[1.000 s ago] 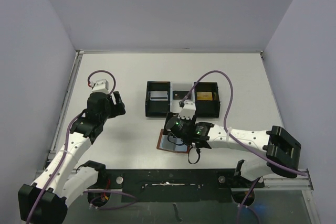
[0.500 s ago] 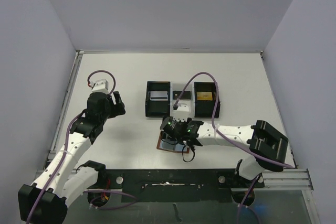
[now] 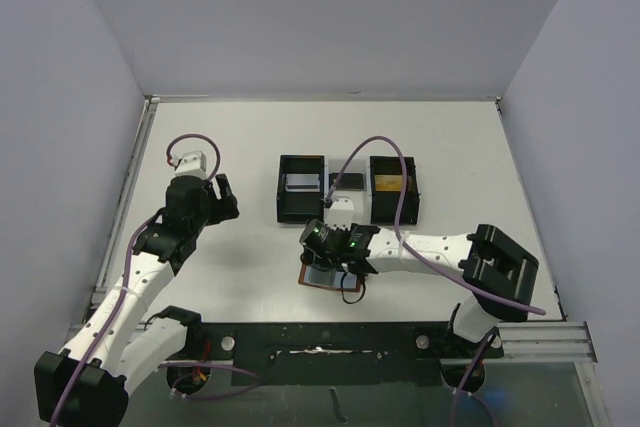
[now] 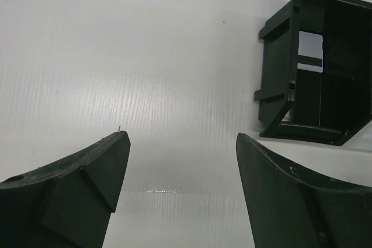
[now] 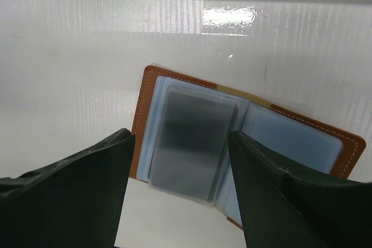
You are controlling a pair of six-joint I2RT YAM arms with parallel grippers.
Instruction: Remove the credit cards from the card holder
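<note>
The card holder (image 5: 145,103) lies open on the table, brown leather with blue-grey pockets (image 5: 290,137). A grey credit card (image 5: 192,143) in a clear sleeve pokes out of its left pocket past the near edge. My right gripper (image 5: 181,136) hovers right above it, open, one finger on each side of the card with a gap to both. From the top the card holder (image 3: 322,280) shows mostly under that gripper (image 3: 325,247). My left gripper (image 3: 218,197) is open over bare table to the left, holding nothing; the left wrist view shows it (image 4: 181,136) empty.
A black-and-white three-compartment tray (image 3: 347,212) stands just behind the card holder, a pale card (image 3: 300,183) in its left bin and a gold one (image 3: 390,184) in its right. The tray's left bin (image 4: 273,79) sits ahead-right of my left gripper. White walls enclose the table.
My right arm has slid left over the card holder and its jaws have narrowed a little. The left arm has not moved.
</note>
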